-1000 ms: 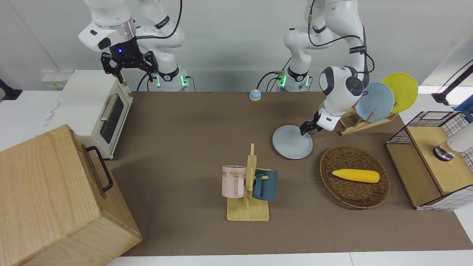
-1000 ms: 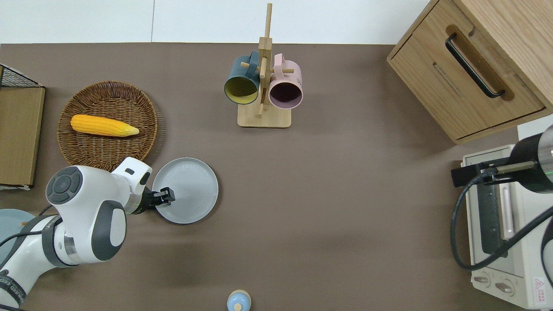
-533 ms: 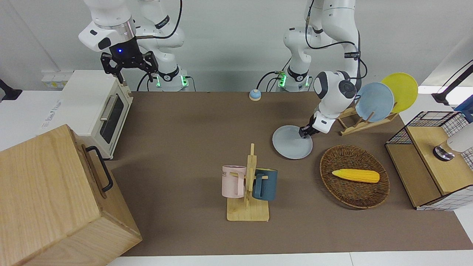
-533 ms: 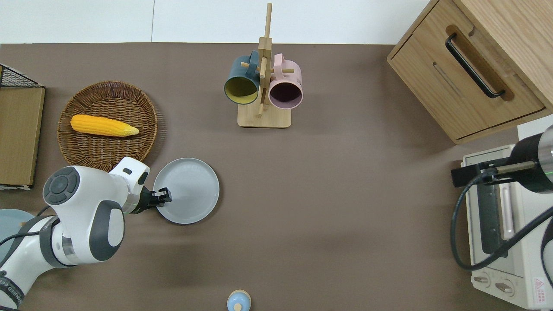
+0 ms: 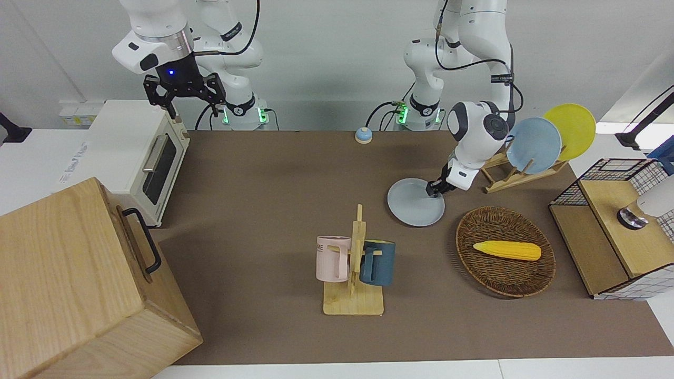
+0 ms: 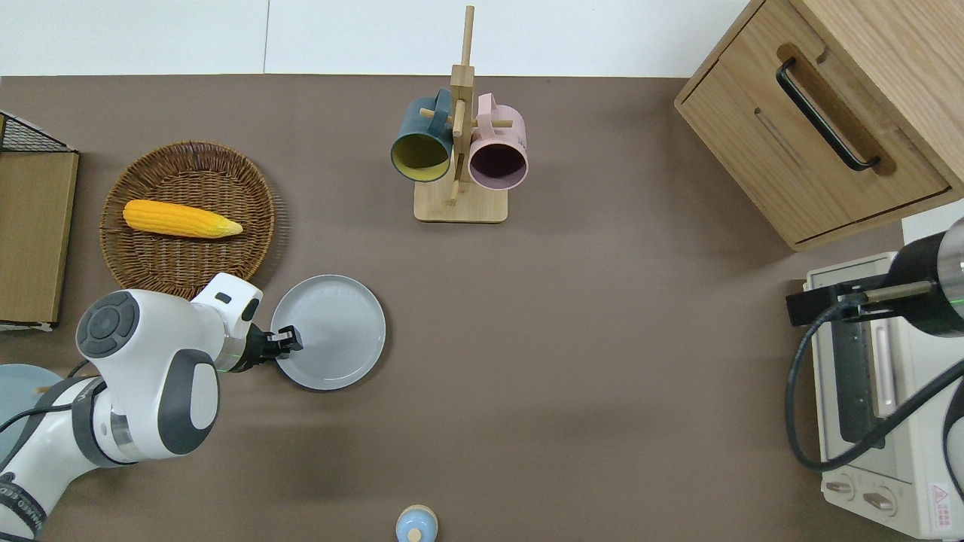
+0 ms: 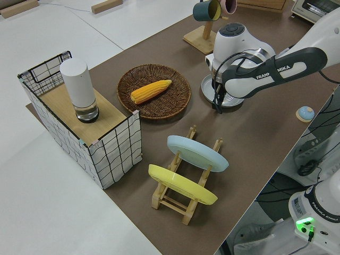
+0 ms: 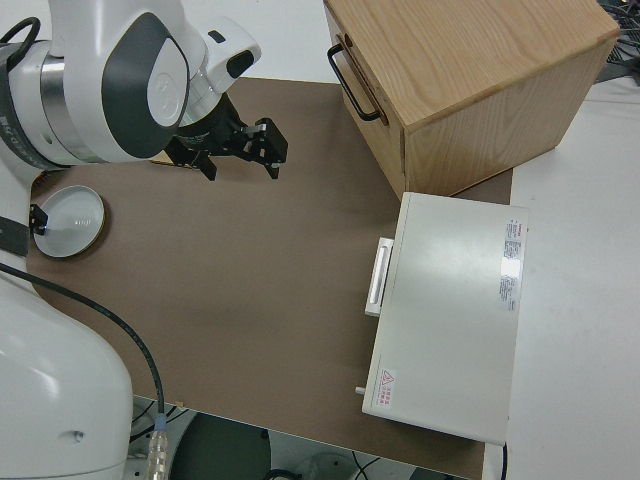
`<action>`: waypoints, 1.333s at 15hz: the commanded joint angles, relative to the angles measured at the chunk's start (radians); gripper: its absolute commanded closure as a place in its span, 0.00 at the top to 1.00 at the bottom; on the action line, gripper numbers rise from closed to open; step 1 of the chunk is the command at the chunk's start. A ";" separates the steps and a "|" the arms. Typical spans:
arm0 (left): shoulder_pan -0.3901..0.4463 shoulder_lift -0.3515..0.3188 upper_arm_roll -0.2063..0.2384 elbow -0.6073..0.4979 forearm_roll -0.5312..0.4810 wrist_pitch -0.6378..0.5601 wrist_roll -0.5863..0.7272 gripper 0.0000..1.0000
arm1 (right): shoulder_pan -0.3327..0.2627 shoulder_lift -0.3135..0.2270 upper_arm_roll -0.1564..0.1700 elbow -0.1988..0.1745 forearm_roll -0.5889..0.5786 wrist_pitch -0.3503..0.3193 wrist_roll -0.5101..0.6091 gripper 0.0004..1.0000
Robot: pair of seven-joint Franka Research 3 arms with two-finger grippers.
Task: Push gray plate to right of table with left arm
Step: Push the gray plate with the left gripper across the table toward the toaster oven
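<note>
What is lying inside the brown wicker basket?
One yellow corn cob lies inside the wicker basket. Nothing else shows on the weave; what the cob covers cannot be seen.

the left arm (image 7: 265, 69) reaches down to the gray plate (image 7: 226, 97) on the surface (image 7: 265, 133), beside the basket (image 7: 154, 91) with corn (image 7: 151, 91).

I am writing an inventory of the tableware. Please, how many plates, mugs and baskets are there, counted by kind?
Plates: 3, the gray plate, a sky-blue plate and a yellow plate
Mugs: 2, a pink mug and a dark blue mug
Baskets: 2, a wicker basket and a wire basket
Total: 7
</note>
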 commanded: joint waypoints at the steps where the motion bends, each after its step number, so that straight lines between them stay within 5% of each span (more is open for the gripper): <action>1: -0.023 0.005 -0.037 -0.024 -0.054 0.034 -0.014 0.00 | -0.007 -0.007 0.002 -0.004 0.002 -0.001 -0.020 1.00; 10: -0.032 0.005 -0.204 -0.024 -0.094 0.055 -0.185 0.00 | -0.007 -0.007 0.002 -0.004 0.002 -0.001 -0.020 1.00; 16: -0.046 0.009 -0.403 -0.024 -0.096 0.141 -0.458 0.00 | -0.007 -0.007 0.001 -0.004 0.002 -0.001 -0.020 1.00; 20: -0.053 0.009 -0.480 -0.021 -0.096 0.168 -0.560 0.00 | -0.007 -0.007 0.002 -0.004 0.002 -0.001 -0.020 1.00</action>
